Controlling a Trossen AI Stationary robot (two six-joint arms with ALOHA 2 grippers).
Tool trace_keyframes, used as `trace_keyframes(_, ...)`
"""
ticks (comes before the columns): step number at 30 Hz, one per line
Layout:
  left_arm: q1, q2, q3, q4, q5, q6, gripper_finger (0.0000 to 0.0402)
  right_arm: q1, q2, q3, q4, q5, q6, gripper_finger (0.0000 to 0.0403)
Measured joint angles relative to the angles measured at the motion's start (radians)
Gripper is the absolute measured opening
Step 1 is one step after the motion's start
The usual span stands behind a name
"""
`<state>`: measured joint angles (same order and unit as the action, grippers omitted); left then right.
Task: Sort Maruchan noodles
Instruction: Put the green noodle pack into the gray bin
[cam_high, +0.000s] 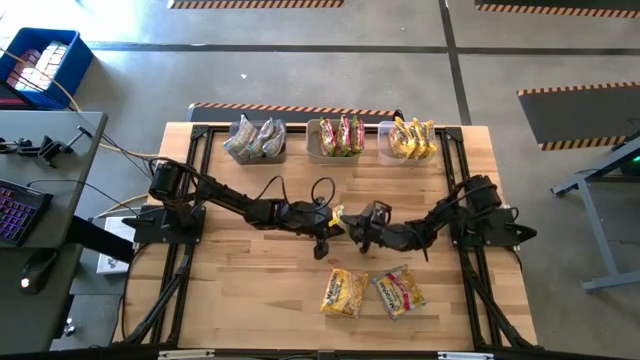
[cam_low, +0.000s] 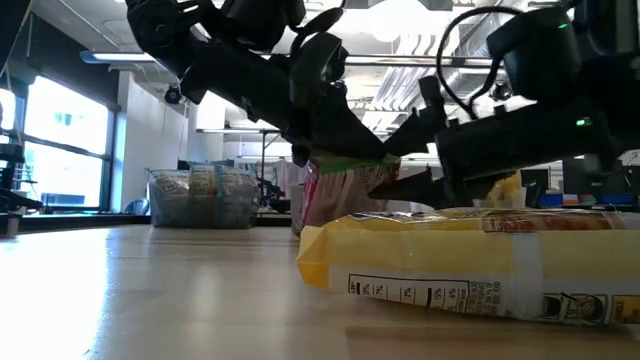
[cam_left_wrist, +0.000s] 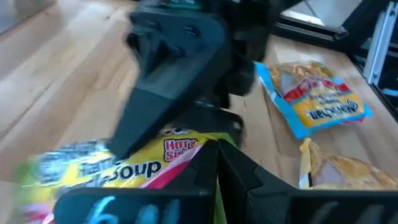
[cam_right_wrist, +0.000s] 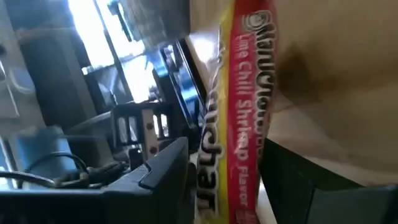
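Note:
One yellow Maruchan packet with pink, red and green print (cam_high: 337, 213) hangs over the middle of the table between both grippers; the low view shows it (cam_low: 340, 188) clear of the wood. My left gripper (cam_high: 325, 232) comes in from the table's left and is shut on it. My right gripper (cam_high: 356, 228) reaches in from the right and is part open around the same packet. Two more yellow packets (cam_high: 343, 292) (cam_high: 400, 291) lie flat on the near part of the table. The nearer one fills the low view's foreground (cam_low: 470, 265). My left gripper (cam_left_wrist: 217, 152) pinches a thin edge of the packet (cam_left_wrist: 219, 186) between its two fingers. The printed face (cam_left_wrist: 143, 165) spreads out beyond the fingertips, lifted clear of the table. My right gripper (cam_right_wrist: 224, 171) has the packet's red-banded face (cam_right_wrist: 239, 124) between its two fingers, one finger (cam_right_wrist: 161, 174) on each side. Seen from the left wrist, one of its fingers (cam_left_wrist: 161, 93) lies across the packet's face.
Three bins stand in a row at the table's far edge: silvery packets (cam_high: 255, 138), red and green packets (cam_high: 335, 137), yellow packets (cam_high: 410, 138). Bare wood lies to the left of the two loose packets. A desk with a keyboard (cam_high: 20, 210) stands off the table's left.

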<state>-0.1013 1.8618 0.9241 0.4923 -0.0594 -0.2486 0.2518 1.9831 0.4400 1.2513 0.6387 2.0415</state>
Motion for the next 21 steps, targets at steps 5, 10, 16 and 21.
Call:
trace_keyframes(5, -0.002, 0.001, 0.0, -0.001, 0.021, 0.018, 0.0, -0.091, -0.001, -0.002, 0.023, -0.217, -0.102, 0.0183)
trace_keyframes(10, -0.01, 0.001, 0.0, -0.001, 0.024, 0.033, 0.0, -0.186, -0.001, 0.001, 0.034, -0.449, -0.214, 0.0183)
trace_keyframes(16, -0.01, 0.001, 0.0, 0.001, 0.031, 0.038, 0.0, -0.249, 0.006, 0.056, -0.009, -0.572, -0.446, 0.0144)
trace_keyframes(21, -0.007, 0.001, 0.0, -0.001, 0.029, 0.057, 0.0005, -0.262, 0.007, 0.105, -0.033, -0.674, -0.569, 0.0078)
